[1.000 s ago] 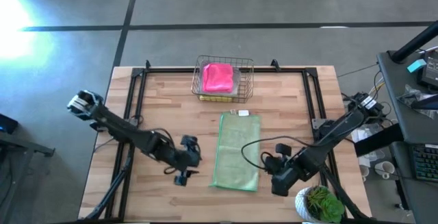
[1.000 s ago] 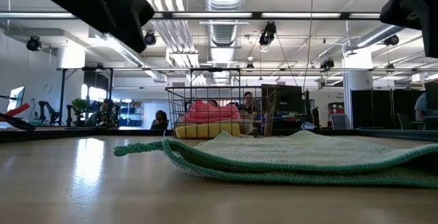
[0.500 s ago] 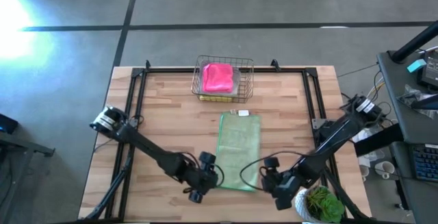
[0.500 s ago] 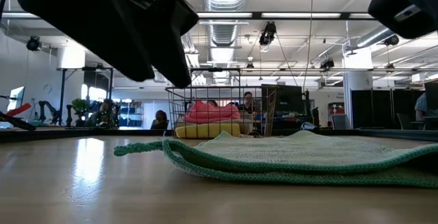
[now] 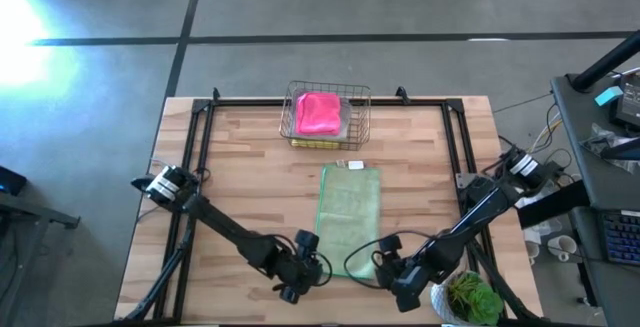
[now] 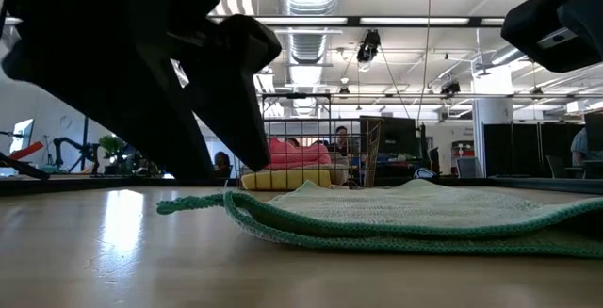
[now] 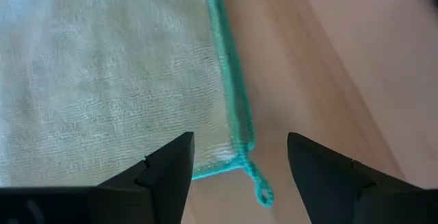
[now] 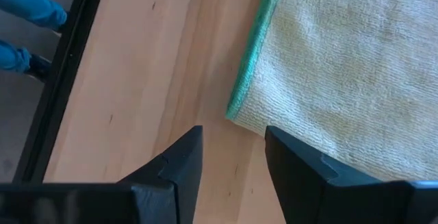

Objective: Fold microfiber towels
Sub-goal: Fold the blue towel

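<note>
Seen from above, the sage towel [image 5: 347, 219] lies folded into a long strip on the middle of the wooden desk [image 5: 240, 187], running from near the basket [image 5: 328, 116] toward the desk's front edge. The left pincer [image 5: 300, 279] hangs at the strip's front left corner and the right pincer [image 5: 393, 277] at its front right corner. The basket stands at the desk's back edge with a pink towel [image 5: 319, 113] on top and a yellow towel [image 5: 315, 143] showing under it.

The wrist views give what the overhead cannot. The left one shows the towel's corner, with its teal hem and a small loop [image 7: 261, 191], lying between the two released fingers [image 7: 164, 172], untouched. The right one shows the other corner just ahead of that pincer's fingers [image 8: 179, 164], which stand apart and hold nothing.

The low view shows the towel's two layers stacked with a slight gap at the fold, the edges bound in darker green. A dark arm fills its upper left. Behind lies a large hall with ceiling ducts and strip lights, and a person [image 6: 341, 144] sits beyond the basket.

A potted plant [image 5: 466, 297] stands at the desk's front right corner. The floor is grey.
</note>
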Robot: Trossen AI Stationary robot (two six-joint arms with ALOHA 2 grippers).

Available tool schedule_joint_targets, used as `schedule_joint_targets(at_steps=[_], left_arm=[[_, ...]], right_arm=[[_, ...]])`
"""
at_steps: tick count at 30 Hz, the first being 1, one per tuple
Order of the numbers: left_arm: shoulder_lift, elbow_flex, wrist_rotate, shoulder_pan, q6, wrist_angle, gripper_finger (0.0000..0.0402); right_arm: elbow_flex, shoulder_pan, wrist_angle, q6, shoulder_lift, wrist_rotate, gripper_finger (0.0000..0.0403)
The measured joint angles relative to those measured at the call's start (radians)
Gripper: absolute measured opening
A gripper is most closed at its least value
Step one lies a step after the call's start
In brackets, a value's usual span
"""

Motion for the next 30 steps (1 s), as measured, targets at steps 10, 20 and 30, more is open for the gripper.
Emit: schedule_joint_targets(at_steps=[10,20,30], left_arm=[[0.057,-0.002,-0.065,0.0,-0.003,0.015,0.0218],[0.058,-0.002,-0.177,0.013,-0.007,0.016,0.0196],[0.058,-0.002,-0.124,0.013,-0.006,0.041,0.0069]], right_arm=[[0.0,0.0,0.053,-0.005,0.007,-0.002,0.0141],[0.001,0.0,0.095,-0.041,0.08,-0.002,0.0137],[0.001,-0.001,0.1,-0.046,0.112,0.078,0.0143]])
